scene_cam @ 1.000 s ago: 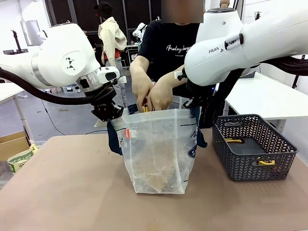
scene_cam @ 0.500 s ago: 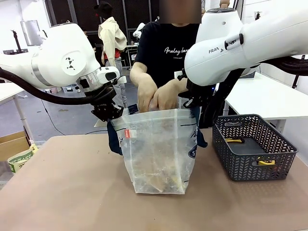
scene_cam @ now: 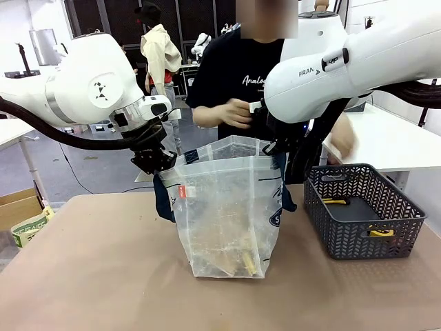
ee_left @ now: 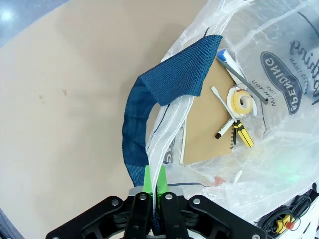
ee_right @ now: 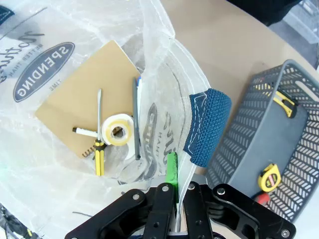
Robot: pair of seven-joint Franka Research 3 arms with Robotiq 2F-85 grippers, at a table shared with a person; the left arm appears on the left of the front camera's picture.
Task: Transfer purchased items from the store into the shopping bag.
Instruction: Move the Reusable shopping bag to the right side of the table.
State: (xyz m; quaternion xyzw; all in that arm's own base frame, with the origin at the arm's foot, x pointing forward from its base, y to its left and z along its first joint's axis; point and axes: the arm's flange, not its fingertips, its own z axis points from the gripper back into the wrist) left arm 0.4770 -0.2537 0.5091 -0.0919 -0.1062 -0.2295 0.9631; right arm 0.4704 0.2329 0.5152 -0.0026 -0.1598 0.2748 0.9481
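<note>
The shopping bag (scene_cam: 227, 214) stands open mid-table. My left gripper (scene_cam: 162, 164) is shut on its left rim beside a navy handle (ee_left: 149, 109), green pads (ee_left: 147, 178) pinching the plastic. On the opposite rim my right gripper (scene_cam: 277, 146) is shut too, one green pad (ee_right: 171, 168) showing. Inside lie purchased items: a tan notebook (ee_right: 79, 107), a tape roll (ee_right: 117, 132), a yellow-handled screwdriver (ee_right: 98, 158) and pens. The store, a dark grey basket (scene_cam: 396, 207), sits at the right and holds a yellow tape measure (ee_right: 269, 177) and a yellow-black tool (ee_right: 281, 102).
The person stands behind the bag, one hand (scene_cam: 238, 114) at chest height, the other hand (scene_cam: 342, 138) blurred above the basket's far side. A cardboard box (scene_cam: 21, 210) sits off the table's left edge. The tabletop (scene_cam: 96, 276) in front is bare.
The person's hands have left the bag mouth. One rose to the chest, the other swung right toward the basket. A yellow-handled item now lies at the bag's bottom. Both arms held still.
</note>
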